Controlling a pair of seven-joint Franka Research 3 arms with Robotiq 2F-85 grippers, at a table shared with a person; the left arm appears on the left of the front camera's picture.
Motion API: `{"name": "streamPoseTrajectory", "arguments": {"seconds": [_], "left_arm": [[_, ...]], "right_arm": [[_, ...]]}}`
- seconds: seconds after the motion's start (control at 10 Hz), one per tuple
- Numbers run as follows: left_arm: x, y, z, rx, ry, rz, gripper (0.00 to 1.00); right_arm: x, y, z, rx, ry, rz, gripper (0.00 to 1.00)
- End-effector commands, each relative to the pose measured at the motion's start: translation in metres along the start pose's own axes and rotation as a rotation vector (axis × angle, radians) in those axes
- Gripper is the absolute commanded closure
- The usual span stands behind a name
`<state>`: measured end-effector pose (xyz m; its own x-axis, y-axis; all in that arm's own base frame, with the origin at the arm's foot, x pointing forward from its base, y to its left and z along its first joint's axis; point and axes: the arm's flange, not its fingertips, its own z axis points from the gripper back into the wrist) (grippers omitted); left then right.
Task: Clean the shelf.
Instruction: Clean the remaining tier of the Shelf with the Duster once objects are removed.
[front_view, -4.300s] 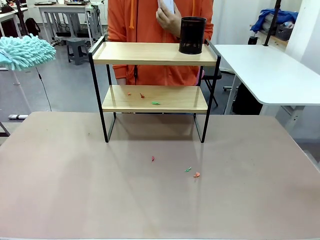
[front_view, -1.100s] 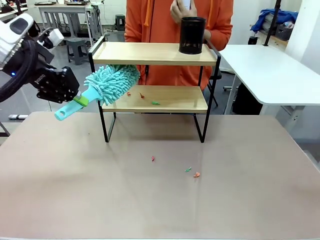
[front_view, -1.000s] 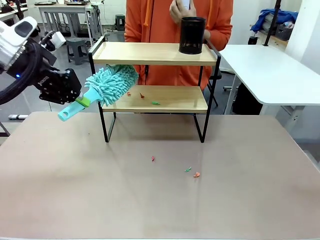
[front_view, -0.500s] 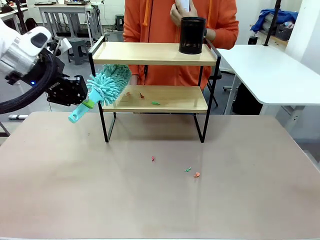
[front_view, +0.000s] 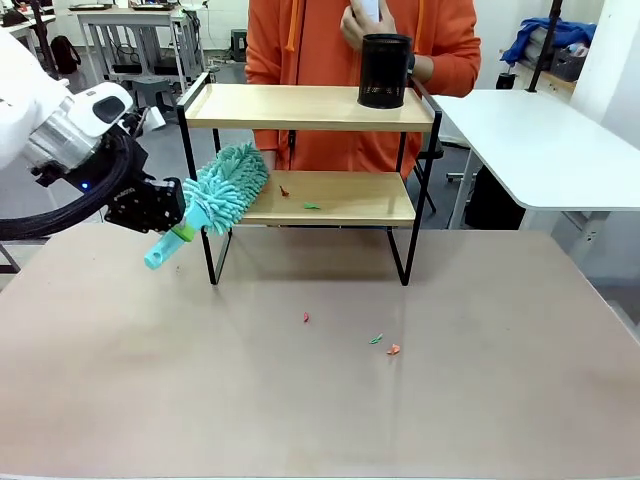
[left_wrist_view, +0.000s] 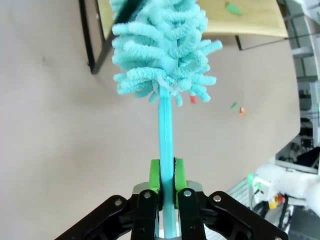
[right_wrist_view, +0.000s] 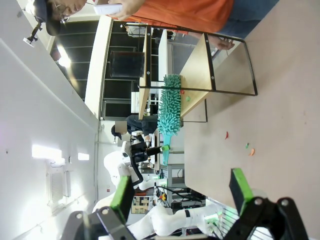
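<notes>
Pinching the teal duster in my left tool, I risk snagging its head on the left post of the shelf, shoving it.

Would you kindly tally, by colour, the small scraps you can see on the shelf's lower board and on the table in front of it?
Green scraps: 2
Red or orange scraps: 3
Total: 5
</notes>
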<state>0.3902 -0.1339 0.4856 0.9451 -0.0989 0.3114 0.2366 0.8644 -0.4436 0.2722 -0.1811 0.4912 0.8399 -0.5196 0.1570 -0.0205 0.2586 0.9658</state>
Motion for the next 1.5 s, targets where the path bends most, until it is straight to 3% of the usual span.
{"name": "streamPoseTrajectory", "arguments": {"seconds": [0.0, 0.2, 0.3, 0.6, 0.8, 1.2, 1.4], "left_arm": [[0.002, -0.001, 0.007, -0.065, 0.108, -0.033, 1.0], [-0.001, -0.005, 0.008, -0.126, 0.149, -0.099, 1.0], [-0.003, -0.008, 0.005, -0.179, 0.226, -0.142, 1.0], [-0.016, -0.007, 0.013, -0.361, 0.594, -0.317, 1.0], [-0.022, -0.003, 0.028, -0.453, 0.732, -0.41, 1.0], [-0.025, 0.0, 0.04, -0.527, 0.758, -0.434, 1.0], [-0.035, 0.007, 0.083, -0.649, 0.799, -0.52, 1.0]], "right_arm": [[0.002, 0.001, -0.001, 0.02, -0.012, 0.025, 0.0], [0.002, 0.001, -0.001, 0.02, -0.012, 0.025, 0.0], [0.002, 0.001, -0.001, 0.02, -0.012, 0.025, 0.0], [0.002, 0.001, -0.001, 0.02, -0.012, 0.025, 0.0], [0.002, 0.001, -0.001, 0.02, -0.012, 0.025, 0.0], [0.002, 0.001, -0.001, 0.02, -0.012, 0.025, 0.0], [0.002, 0.001, -0.001, 0.02, -0.012, 0.025, 0.0]]}}
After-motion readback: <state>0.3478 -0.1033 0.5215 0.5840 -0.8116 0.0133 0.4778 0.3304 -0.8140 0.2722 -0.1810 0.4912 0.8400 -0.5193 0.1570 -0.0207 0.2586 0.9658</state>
